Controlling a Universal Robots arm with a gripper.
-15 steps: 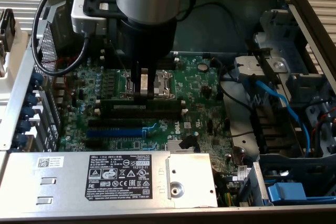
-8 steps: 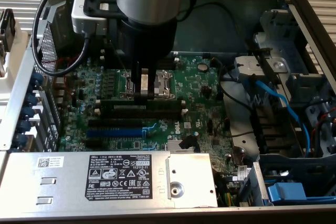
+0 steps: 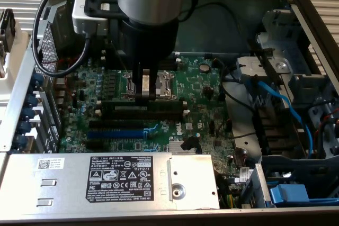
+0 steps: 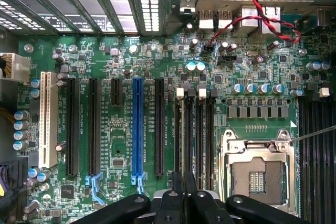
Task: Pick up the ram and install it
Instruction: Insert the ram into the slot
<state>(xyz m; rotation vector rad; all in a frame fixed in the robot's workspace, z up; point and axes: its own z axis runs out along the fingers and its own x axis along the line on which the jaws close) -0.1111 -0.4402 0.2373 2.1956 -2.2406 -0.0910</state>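
Note:
The ram (image 3: pixel 122 103), a long thin dark green stick, stands on edge along the black slots (image 3: pixel 159 114) of the green motherboard (image 3: pixel 204 93) inside the open computer case. My gripper (image 3: pixel 146 95) reaches straight down onto the ram's top edge at about mid-length, its two fingers drawn close together on it. In the wrist view the fingertips (image 4: pixel 177 190) are nearly together, and the ram (image 4: pixel 187 135) runs away from them as a narrow dark strip in line with the black slots (image 4: pixel 205 135). How deep the ram sits in its slot I cannot tell.
The open CPU socket (image 3: pixel 161 84) (image 4: pixel 258 174) lies right beside the memory slots. A blue slot (image 3: pixel 114 130) (image 4: pixel 137 127) and more black slots lie on the other side. A silver power supply (image 3: pixel 122 181) fills the case front. Blue cables (image 3: pixel 280 104) run at the exterior view's right.

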